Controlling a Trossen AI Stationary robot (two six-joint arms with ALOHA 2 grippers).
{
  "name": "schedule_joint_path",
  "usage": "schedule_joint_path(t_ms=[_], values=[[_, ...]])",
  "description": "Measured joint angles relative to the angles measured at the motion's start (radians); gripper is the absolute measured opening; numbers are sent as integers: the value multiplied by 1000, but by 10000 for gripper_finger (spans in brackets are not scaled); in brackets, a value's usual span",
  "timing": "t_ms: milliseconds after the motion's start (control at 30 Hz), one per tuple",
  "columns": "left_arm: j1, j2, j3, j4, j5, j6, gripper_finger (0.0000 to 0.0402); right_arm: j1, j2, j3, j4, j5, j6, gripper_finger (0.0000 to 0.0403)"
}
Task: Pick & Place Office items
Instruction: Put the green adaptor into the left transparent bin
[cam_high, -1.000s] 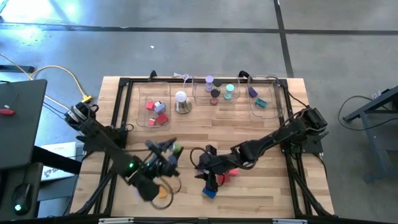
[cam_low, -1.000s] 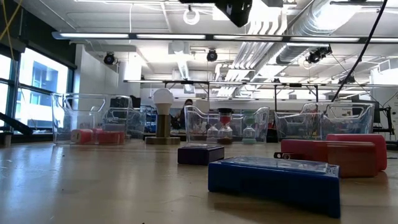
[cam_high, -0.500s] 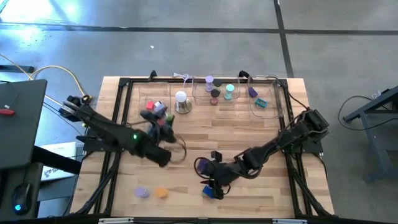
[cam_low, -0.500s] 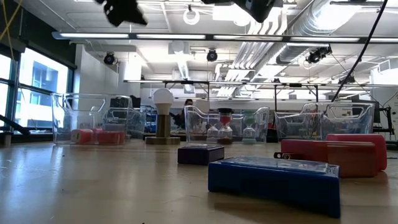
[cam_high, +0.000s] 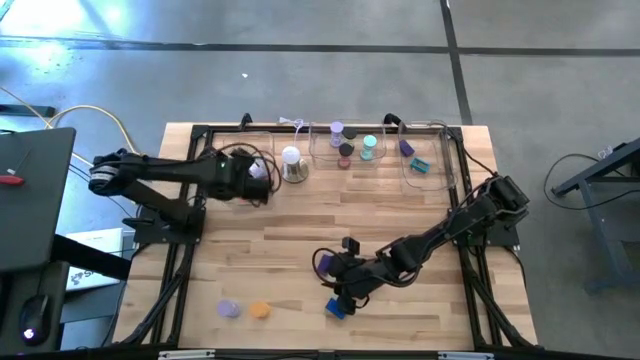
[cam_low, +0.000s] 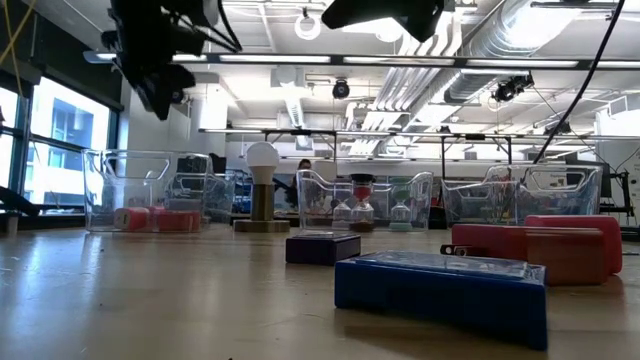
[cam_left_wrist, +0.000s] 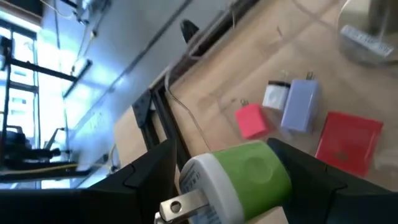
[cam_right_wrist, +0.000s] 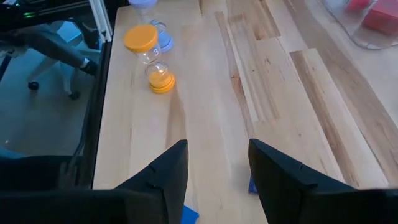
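Wooden table (cam_high: 300, 225) planking lies under a delivery step: a green plug (cam_left_wrist: 245, 177) is clamped in the left end effector (cam_high: 250, 175) above the left tray (cam_high: 228, 178), where release is judged next. The right end effector (cam_high: 345, 285), parted and empty, hovers over the blue block (cam_high: 336, 308).

The left arm reaches from its base at the table's left edge across toward the far side, its forearm almost level. The left gripper (cam_high: 252, 176) hangs there, its fingers (cam_left_wrist: 143, 177) closed on a green-and-white plug (cam_left_wrist: 239, 177) whose prongs stick out to one side. The right arm stretches from the right edge, bent low toward the near middle. The right gripper (cam_high: 340, 285) points down there, fingers (cam_right_wrist: 168, 171) parted with nothing between them.
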Motion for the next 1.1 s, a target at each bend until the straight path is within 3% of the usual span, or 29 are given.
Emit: schedule_joint_path(t_ms=[267,400,600,1100], values=[[165,0,-48,91,167,273,226,-5,0,0,-6,-1,-3,156],[219,0,-74,210,221,416,226,-5,0,0,-18,-1,-3,156],[314,1,-122,390,392,584,226,-5,0,0,-23,-1,-3,156],[455,1,-247,510,400,690,236,-5,0,0,-31,-1,-4,156]])
